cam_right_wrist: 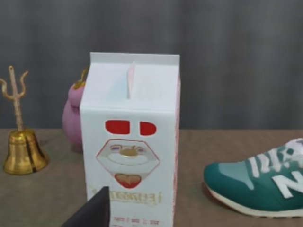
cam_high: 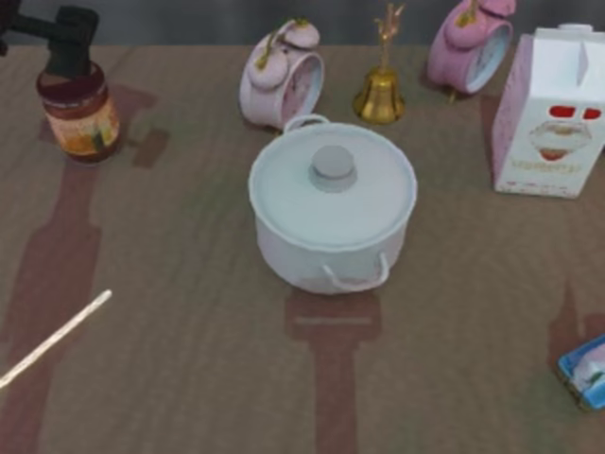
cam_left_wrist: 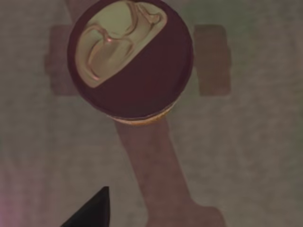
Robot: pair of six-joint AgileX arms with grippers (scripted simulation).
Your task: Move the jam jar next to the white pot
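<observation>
The jam jar, with its dark lid and orange label, stands upright at the table's far left back. My left gripper hangs directly above it, open, with nothing between its fingers. In the left wrist view the jar's brown lid shows from above, clear of the one dark fingertip in sight. The white pot, lid on and with a grey knob, sits mid-table, well to the right of the jar. My right arm is outside the top view; one of its fingers shows in front of the carton.
Behind the pot stand a pink alarm clock, a gold bell and a second pink clock. A white-pink carton stands at back right, with a teal shoe beside it. A white stick lies front left; a blue object sits front right.
</observation>
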